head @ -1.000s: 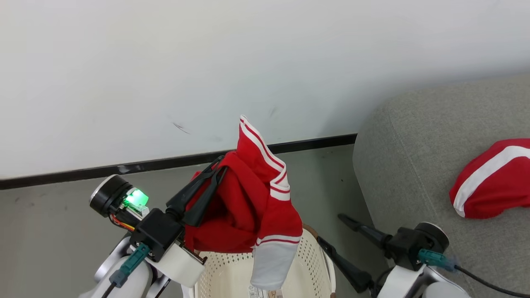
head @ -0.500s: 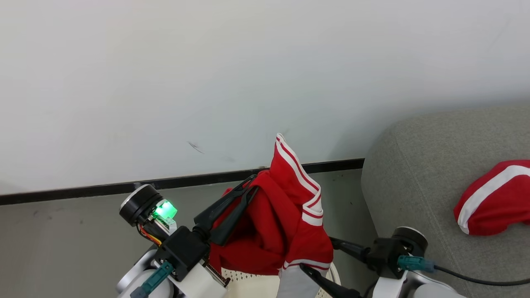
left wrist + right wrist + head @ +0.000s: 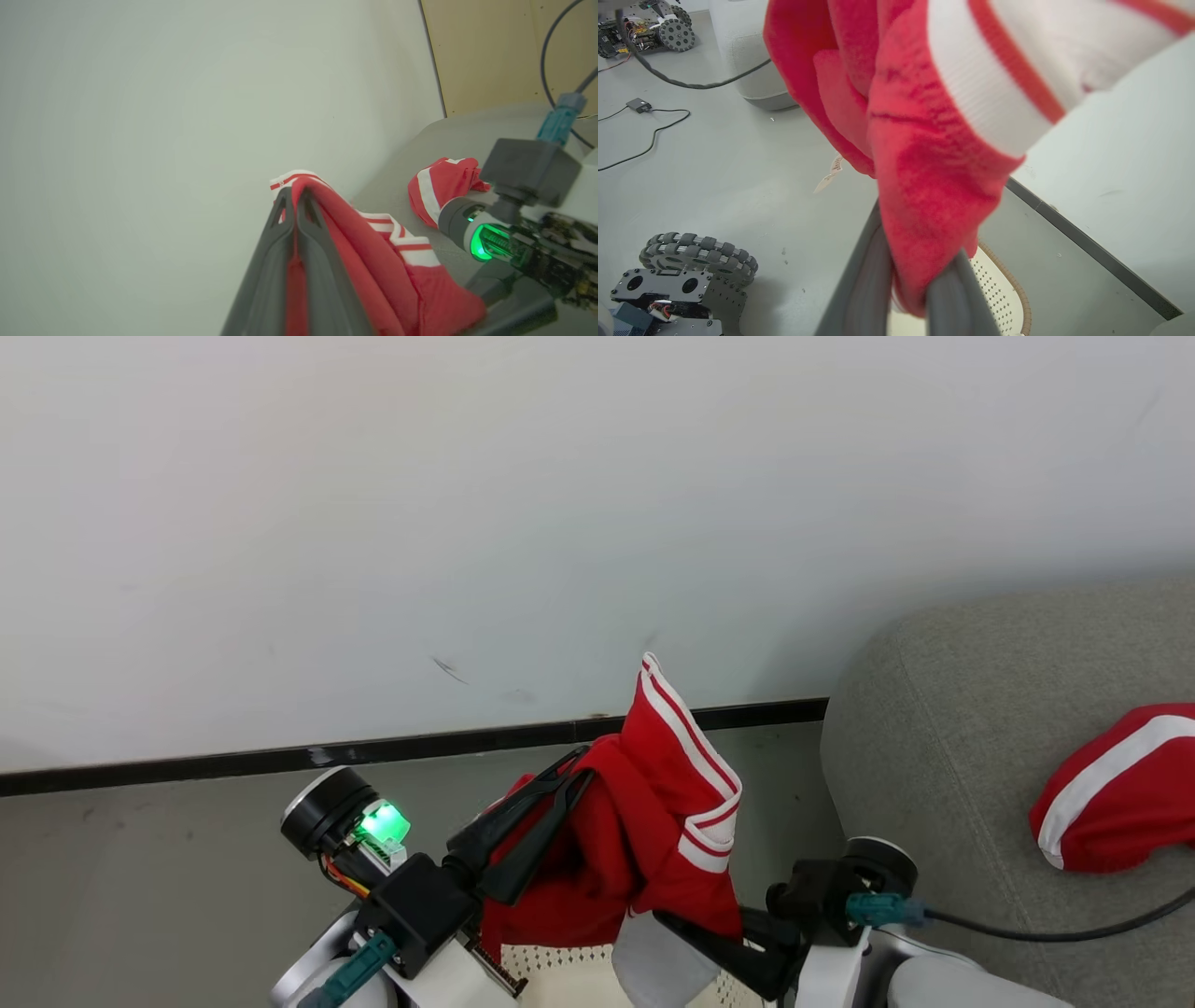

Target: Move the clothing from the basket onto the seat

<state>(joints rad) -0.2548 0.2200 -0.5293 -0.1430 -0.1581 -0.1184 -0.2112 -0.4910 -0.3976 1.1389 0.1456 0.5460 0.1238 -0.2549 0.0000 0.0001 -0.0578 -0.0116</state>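
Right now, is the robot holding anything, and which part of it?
Yes, the red white-striped garment: left jaws pinch a fold near its striped top edge, right jaws grip a lower red fold.

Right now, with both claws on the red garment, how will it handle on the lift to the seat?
Likely floppy: the red garment folds over the left claw and hangs in bunches. Probably light, as thin finger pinches carry it. Its white panel dangles by the basket, so it may snag; the right claw pinching a lower fold should help.
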